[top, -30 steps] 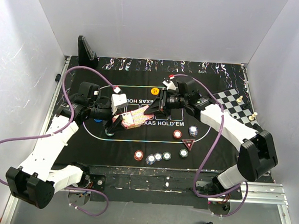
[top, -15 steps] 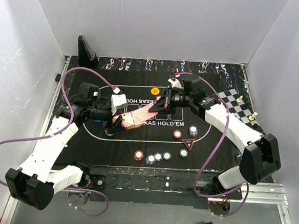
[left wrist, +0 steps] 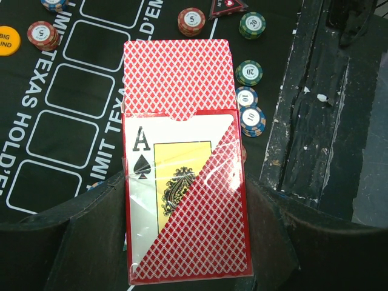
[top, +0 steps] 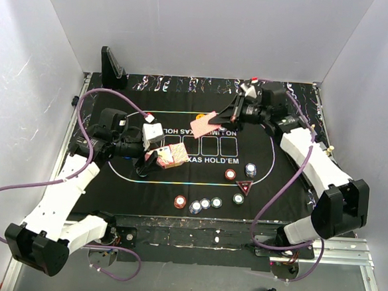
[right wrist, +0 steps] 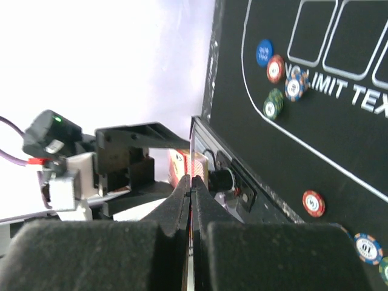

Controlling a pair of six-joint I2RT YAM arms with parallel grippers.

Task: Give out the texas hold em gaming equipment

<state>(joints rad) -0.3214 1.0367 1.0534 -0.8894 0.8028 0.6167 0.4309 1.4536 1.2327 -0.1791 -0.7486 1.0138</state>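
**While the Left Grips the Deck, the Right Holds One Card Over the Mat**

Because the left fingers [left wrist: 91, 242] are clamped on it from both sides, the deck [left wrist: 182, 182] of red-backed cards fills the middle of the left wrist view. An ace of spades shows through its clear front. The deck hides part of the white printing on the mat [left wrist: 54, 91] and half covers one chip at its right edge. Just right of it lie blue-and-white chips [left wrist: 253, 119] and a green chip [left wrist: 249, 73]. A red chip [left wrist: 191, 21] and the triangular marker [left wrist: 228, 5] sit at the top, with an orange chip [left wrist: 7, 39] at the upper left.

From above, the right fingers [top: 228, 116] are pressed together on a single card [top: 205, 125]. They hold it over the upper middle of the mat, up and to the right of the deck. In the right wrist view that card shows only as a thin edge.

The right arm [top: 306, 157] crosses the right side of the table [top: 195, 227], covering much beneath it. Purple cables [top: 81, 111] loop beside the left arm, and a black stand [top: 113, 65] sits at the upper left.
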